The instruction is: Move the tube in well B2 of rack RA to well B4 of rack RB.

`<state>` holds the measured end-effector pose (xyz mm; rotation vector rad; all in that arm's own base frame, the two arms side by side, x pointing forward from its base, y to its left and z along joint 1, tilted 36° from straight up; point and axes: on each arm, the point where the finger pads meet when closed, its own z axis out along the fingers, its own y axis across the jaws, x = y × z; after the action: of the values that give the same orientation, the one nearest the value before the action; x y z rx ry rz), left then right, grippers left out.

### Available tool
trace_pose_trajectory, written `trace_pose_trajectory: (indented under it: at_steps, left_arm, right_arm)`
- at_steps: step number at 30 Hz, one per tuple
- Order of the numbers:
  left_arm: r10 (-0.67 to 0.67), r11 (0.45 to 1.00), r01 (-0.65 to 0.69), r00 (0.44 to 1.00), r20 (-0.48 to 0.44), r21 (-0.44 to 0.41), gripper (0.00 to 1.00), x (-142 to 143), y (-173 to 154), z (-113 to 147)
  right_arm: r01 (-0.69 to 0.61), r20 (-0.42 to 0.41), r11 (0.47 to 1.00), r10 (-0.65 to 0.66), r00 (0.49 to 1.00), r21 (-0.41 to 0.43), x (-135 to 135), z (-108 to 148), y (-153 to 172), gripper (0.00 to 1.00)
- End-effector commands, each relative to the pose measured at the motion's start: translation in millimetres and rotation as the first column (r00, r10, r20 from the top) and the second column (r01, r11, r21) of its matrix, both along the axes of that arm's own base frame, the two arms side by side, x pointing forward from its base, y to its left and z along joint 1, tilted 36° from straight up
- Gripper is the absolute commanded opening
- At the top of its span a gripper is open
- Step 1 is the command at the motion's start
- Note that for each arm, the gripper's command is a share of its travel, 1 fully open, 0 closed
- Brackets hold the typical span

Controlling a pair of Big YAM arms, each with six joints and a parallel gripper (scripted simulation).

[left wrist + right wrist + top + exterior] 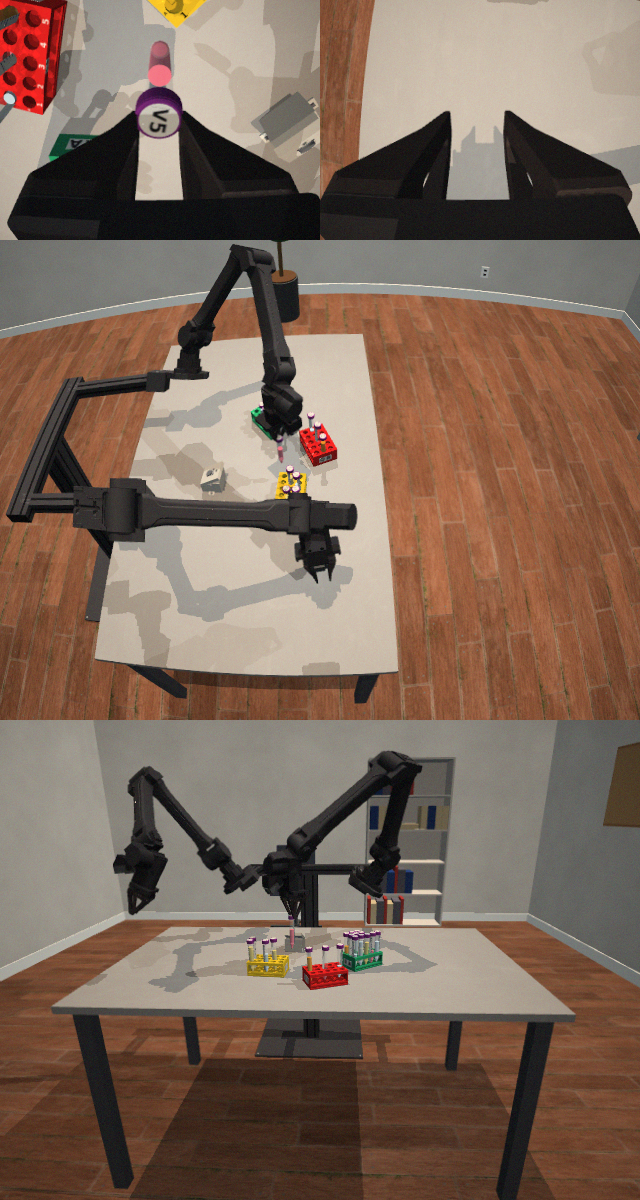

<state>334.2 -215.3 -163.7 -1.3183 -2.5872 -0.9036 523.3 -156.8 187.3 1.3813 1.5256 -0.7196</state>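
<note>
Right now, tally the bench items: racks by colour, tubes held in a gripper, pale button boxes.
Green rack: 1
Red rack: 1
Yellow rack: 1
Held tube, purple cap: 1
Pale box: 1
Total: 5
</note>
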Motion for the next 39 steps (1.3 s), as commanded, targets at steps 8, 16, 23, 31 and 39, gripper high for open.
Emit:
trace_pose_trajectory:
  at_steps: [8, 16, 23, 31, 39]
  left_arm:
    - [0.003, 1.0, -0.003, 1.0, 0.011, 0.002, 0.0, -9, -34, -22]
    - [0.004, 1.0, -0.004, 1.0, 0.01, 0.0, 0.0, -19, -54, -38]
    - [0.004, 1.0, -0.004, 1.0, 0.009, -0.001, 0.0, -27, -68, -50]
    - [0.004, 1.0, -0.004, 1.0, 0.009, -0.001, 0.0, -35, -86, -64]
    - [0.036, 0.999, -0.036, 0.999, 0.014, 0.001, 0.0, -24, -86, -72]
  right_arm:
    - [-0.003, 0.029, 1.0, 0.003, 1.0, -0.001, 7, 12, 2, 0.3]
    - [-0.003, 0.029, 1.0, 0.003, 1.0, -0.001, 7, 12, 2, 0.3]
    - [-0.003, 0.029, 1.0, 0.003, 1.0, -0.001, 7, 12, 2, 0.3]
    - [-0.003, 0.029, 1.0, 0.003, 1.0, -0.001, 7, 12, 2, 0.3]
    - [-0.003, 0.029, 1.0, 0.003, 1.0, -0.001, 7, 12, 2, 0.3]
